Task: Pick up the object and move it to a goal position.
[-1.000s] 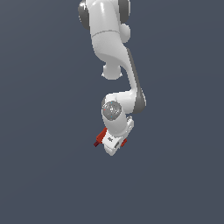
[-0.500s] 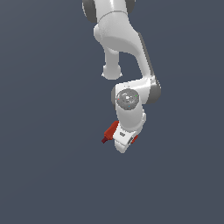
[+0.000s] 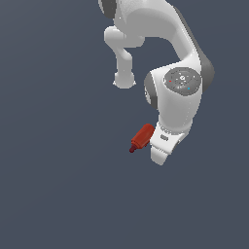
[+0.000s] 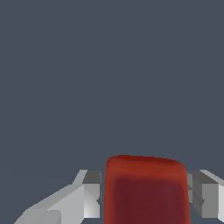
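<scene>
The pincer (image 4: 144,197) is clenched on the red object (image 4: 148,192), one pale finger (image 4: 89,199) close to one flank of the red body and the other finger tight on the opposite flank, a thin gap showing on the left in the wrist view. In the exterior view the pincer (image 3: 158,146) sits below the white wrist, mostly masked by the hand housing, and the object (image 3: 141,137) juts out toward the exterior view's left, tilted, dark tip lowest. Nothing touches it but the fingers; around it there is only flat grey, and whether that is counter or open backdrop I cannot tell, so its height is anyone's guess. This reads as the carry stage: grasp made, transport under way. No goal marker shows in either view, so the target is unknown from here. The next move calls for a steady grip and a smooth translation, since the object hangs off-centre and could pivot between the pads.
</scene>
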